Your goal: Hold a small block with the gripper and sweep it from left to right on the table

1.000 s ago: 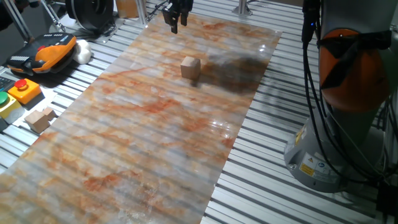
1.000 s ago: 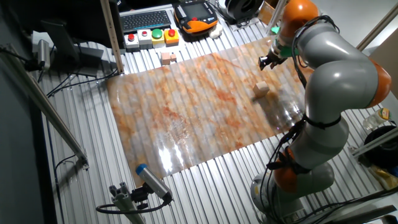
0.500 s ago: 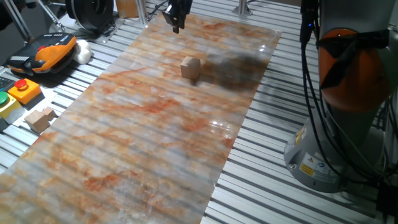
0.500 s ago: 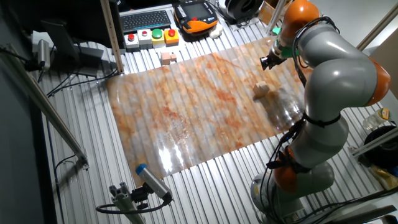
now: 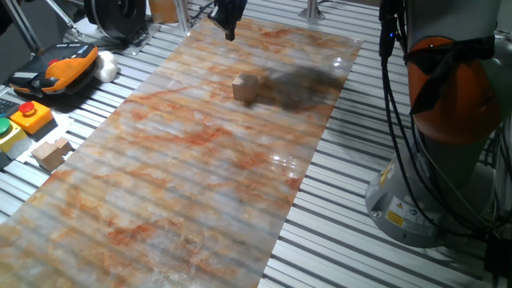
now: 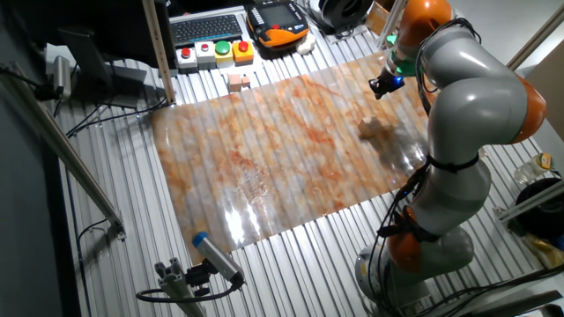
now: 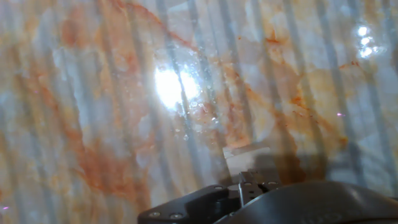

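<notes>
Fingers of the single black gripper [image 5: 229,18] hang above the far end of the table [image 5: 184,168], holding nothing; they are closed. One small block [image 5: 246,87] sits alone on the marbled board, toward 5 o'clock of the gripper in one fixed view and well apart from it. In the other fixed view the block [image 6: 371,129] lies toward 7 o'clock of the gripper [image 6: 384,85]. One pair of joined blocks [image 5: 51,152] rests off the board on the metal slats [image 5: 336,240], beside four coloured buttons [image 6: 216,51].
</notes>
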Motion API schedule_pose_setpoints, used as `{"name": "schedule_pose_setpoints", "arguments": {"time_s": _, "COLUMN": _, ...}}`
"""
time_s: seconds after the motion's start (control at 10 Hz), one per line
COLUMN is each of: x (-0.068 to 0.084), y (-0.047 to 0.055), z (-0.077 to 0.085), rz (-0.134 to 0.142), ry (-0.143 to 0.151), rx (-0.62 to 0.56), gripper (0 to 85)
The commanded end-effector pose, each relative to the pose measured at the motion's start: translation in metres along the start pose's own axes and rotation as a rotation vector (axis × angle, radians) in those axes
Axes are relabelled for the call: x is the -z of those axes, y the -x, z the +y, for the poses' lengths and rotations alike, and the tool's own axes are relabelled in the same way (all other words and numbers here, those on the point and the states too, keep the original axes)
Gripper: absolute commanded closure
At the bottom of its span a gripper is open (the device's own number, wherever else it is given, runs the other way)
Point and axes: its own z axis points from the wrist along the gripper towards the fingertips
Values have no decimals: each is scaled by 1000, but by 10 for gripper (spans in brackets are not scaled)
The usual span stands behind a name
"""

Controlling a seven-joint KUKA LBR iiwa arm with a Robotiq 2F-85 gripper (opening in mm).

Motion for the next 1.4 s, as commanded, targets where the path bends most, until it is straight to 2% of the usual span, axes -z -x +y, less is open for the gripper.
{"name": "schedule_pose_setpoints", "arguments": {"time_s": 0.0, "x": 0, "y": 0, "z": 0, "rz": -3, "ry": -7, "rx": -2, "gripper": 850}}
{"name": "schedule_pose_setpoints", "arguments": {"time_s": 0.2, "x": 0, "y": 0, "z": 0, "rz": 6, "ry": -7, "rx": 0, "gripper": 850}}
{"name": "schedule_pose_setpoints", "arguments": {"time_s": 0.3, "x": 0, "y": 0, "z": 0, "rz": -1, "ry": -12, "rx": 9, "gripper": 850}}
{"name": "schedule_pose_setpoints", "arguments": {"time_s": 0.4, "x": 0, "y": 0, "z": 0, "rz": -12, "ry": -47, "rx": 45, "gripper": 680}}
{"name": "schedule_pose_setpoints", "arguments": {"time_s": 0.5, "x": -1, "y": 1, "z": 0, "rz": -16, "ry": -72, "rx": 72, "gripper": 680}}
{"name": "schedule_pose_setpoints", "arguments": {"time_s": 0.6, "x": -7, "y": 5, "z": 2, "rz": -16, "ry": -73, "rx": 84, "gripper": 510}}
{"name": "schedule_pose_setpoints", "arguments": {"time_s": 0.7, "x": -13, "y": 8, "z": 3, "rz": -17, "ry": -74, "rx": 93, "gripper": 510}}
{"name": "schedule_pose_setpoints", "arguments": {"time_s": 0.8, "x": -19, "y": 10, "z": 5, "rz": -12, "ry": -83, "rx": 103, "gripper": 340}}
{"name": "schedule_pose_setpoints", "arguments": {"time_s": 1.0, "x": -30, "y": 14, "z": 8, "rz": 19, "ry": -83, "rx": 113, "gripper": 340}}
{"name": "schedule_pose_setpoints", "arguments": {"time_s": 1.3, "x": -50, "y": 11, "z": 4, "rz": 11, "ry": -63, "rx": 113, "gripper": 340}}
